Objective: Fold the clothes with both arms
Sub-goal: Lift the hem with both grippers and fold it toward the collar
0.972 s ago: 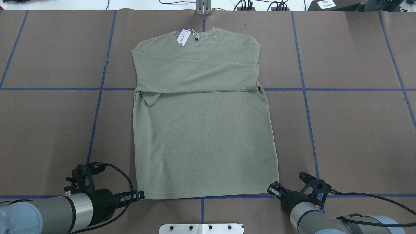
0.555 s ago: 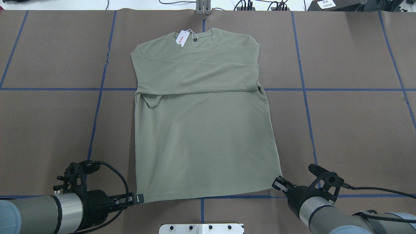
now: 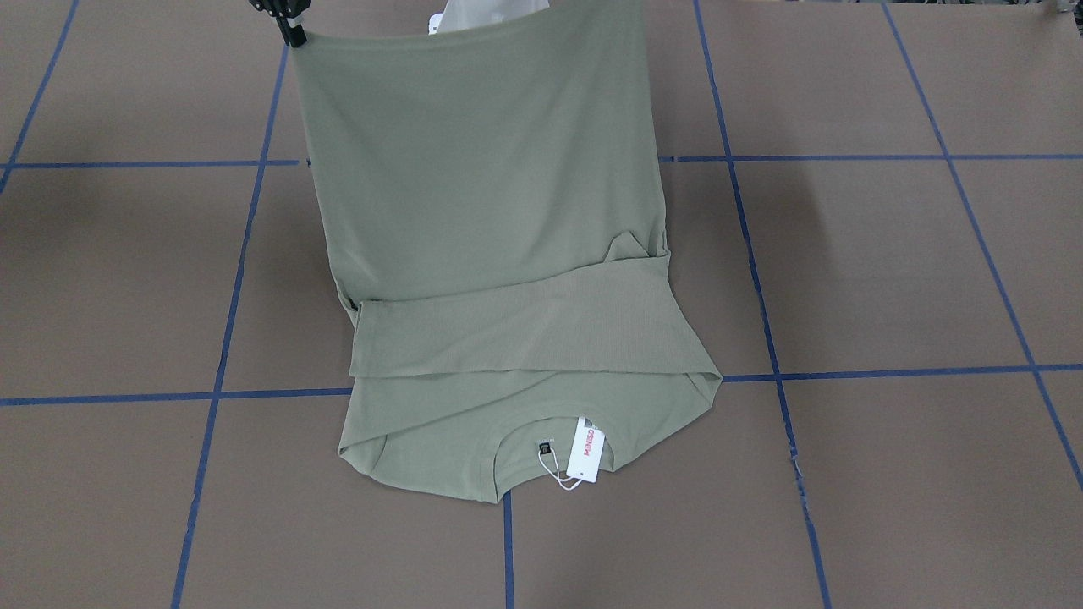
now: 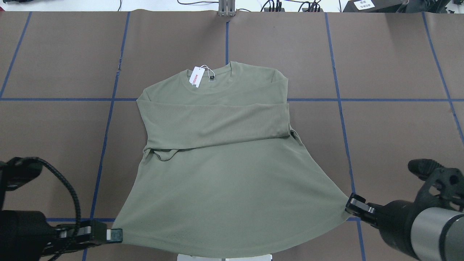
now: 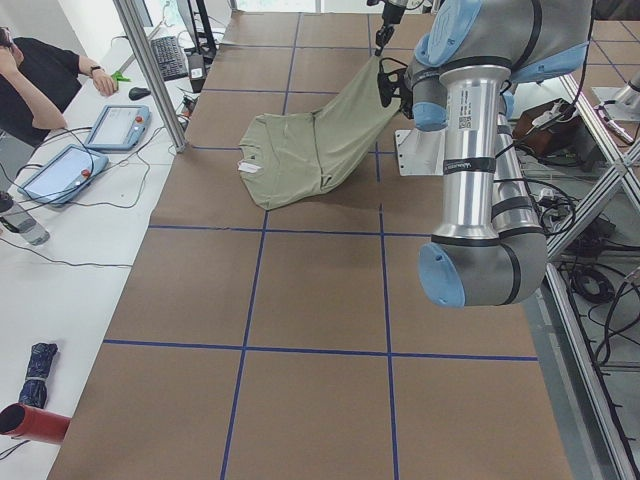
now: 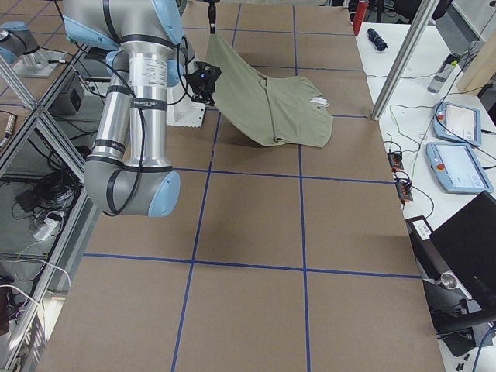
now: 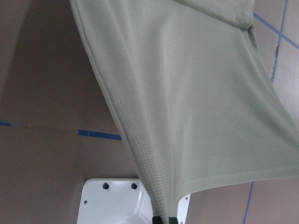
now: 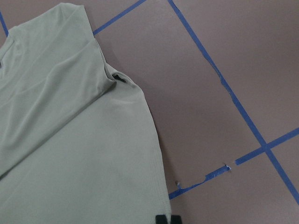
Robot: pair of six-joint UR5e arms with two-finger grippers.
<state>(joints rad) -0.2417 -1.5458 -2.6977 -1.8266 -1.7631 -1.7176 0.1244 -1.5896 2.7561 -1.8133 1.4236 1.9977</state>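
The pale sage-green long-sleeved knit shirt (image 4: pixel 224 188) is stretched between two black two-finger grippers. The left gripper (image 4: pixel 115 235) is clamped on one hem corner and the right gripper (image 4: pixel 351 203) on the other. The hem hangs taut above the brown blue-taped table (image 4: pixel 398 65). The collar end, with the sleeves folded across it, rests on the table, well away from both grippers.

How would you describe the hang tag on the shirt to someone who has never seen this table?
On the brown table with its blue tape grid is a sage-green shirt. At its round neck, the end away from the robot, sits the hang tag. It is the only white thing on the shirt: a small card with red lettering on a thin string.
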